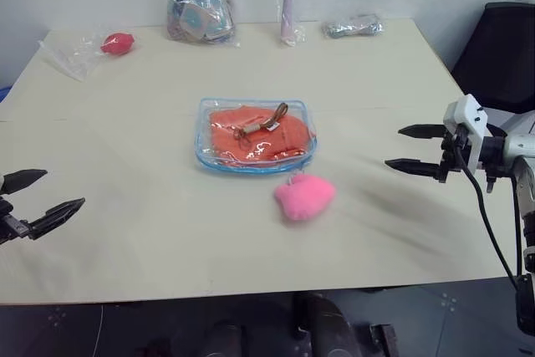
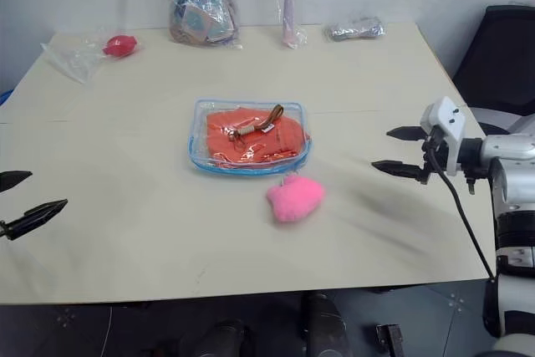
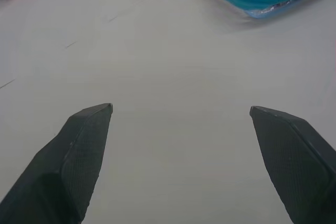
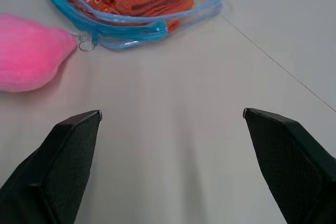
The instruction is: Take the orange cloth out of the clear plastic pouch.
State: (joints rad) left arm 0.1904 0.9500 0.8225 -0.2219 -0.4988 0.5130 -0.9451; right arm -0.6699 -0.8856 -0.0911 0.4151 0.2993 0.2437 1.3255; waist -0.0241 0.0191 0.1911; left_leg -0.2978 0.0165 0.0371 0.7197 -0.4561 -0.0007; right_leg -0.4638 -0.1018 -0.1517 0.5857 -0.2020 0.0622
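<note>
A: Item one, left gripper (image 1: 50, 192). Condition?

B: Fingers spread wide, nothing held. It is poised over bare table (image 1: 125, 123) near the front left edge, well apart from the pouch (image 1: 256, 135).

A: Item two, right gripper (image 1: 415, 149)?

B: Jaws likewise parted, empty. It is held above the table's right side, pointed inward toward the centre. In the right wrist view the pouch's zip end and the pompom (image 4: 29, 51) are seen ahead of the fingers (image 4: 68, 156), not touched.

A: Item three, pouch.

B: Clear, blue-edged, laid flat at mid-table. The pompom is attached by a small ring at the near edge and rests just beside it on the table.

A: Item four, cloth (image 1: 257, 135).

B: Orange, folded, lodged wholly inside the pouch. A brown cord with a small tag is seen over it. Whether the zip is open cannot be told.

A: Stage of task?

B: Judged as approach. Nothing is grasped yet, and the cloth is not yet withdrawn.

A: What is called for next?

B: Probably both grippers are to be brought in to the pouch. One side would be pinned or pinched by one gripper, while the opening is found and the cloth is drawn out by the other. The slick film may slide, so a firm hold is needed.

A: Other entries?

B: A red ball (image 1: 118, 43) in a wrinkled bag at the far left, and further bagged goods along the far edge.
</note>
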